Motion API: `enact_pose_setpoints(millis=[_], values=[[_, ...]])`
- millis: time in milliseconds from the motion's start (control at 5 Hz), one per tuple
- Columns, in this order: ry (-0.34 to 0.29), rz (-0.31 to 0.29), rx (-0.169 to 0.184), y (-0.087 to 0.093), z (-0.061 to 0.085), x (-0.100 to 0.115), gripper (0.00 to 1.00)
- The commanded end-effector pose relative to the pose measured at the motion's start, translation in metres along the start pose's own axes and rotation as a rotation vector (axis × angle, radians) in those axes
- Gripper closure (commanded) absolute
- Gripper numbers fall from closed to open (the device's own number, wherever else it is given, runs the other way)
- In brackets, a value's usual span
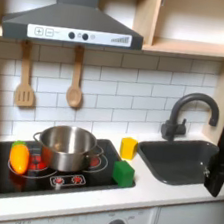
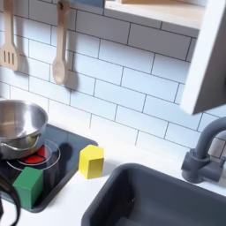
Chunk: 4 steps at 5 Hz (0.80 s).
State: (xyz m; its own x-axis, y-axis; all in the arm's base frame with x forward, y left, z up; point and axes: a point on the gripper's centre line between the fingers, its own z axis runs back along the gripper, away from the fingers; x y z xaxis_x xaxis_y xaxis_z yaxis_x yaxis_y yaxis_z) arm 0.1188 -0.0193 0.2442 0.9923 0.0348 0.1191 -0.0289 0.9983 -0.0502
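In the first exterior view, a wooden slotted spatula [image 1: 26,80] hangs on the white tiled wall at about ten o'clock, with a wooden spoon [image 1: 76,84] just to its right, both under the grey extractor hood [image 1: 68,19]. Below them lies the black toy hob [image 1: 61,167] on the white worktop [image 1: 153,196]. At the hob's nine o'clock edge rests an orange and yellow plastic piece [image 1: 19,157], just beside the shiny steel pot [image 1: 67,146], which stands at the hob's middle over the red burner rings. A small green block [image 1: 124,172] sits at the hob's four o'clock corner, and a yellow plastic cup-like block [image 1: 128,147] stands on the worktop just behind it, near the sink. Right of these lies the dark grey sink basin [image 1: 183,159] with its dark curved tap [image 1: 190,110] at twelve o'clock of the basin. At the three o'clock edge of the first exterior view hangs the black gripper [image 1: 220,170], over the sink's right rim and well apart from the green block and the yellow block; whether its jaws stand apart or together I cannot tell.

In the second exterior view, the steel pot [image 2: 18,124] is at nine o'clock, the green block [image 2: 28,185] at seven o'clock, and the yellow block [image 2: 91,161] near the middle, just beside the sink basin [image 2: 168,199].
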Motion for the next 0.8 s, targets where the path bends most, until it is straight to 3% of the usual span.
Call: enact_pose_setpoints(millis=[0, 600], values=[[0.0, -0.002, 0.0, 0.0, 0.0, 0.0, 0.0], [0.025, 0.018, 0.007, 0.002, -0.022, -0.004, 0.0]])
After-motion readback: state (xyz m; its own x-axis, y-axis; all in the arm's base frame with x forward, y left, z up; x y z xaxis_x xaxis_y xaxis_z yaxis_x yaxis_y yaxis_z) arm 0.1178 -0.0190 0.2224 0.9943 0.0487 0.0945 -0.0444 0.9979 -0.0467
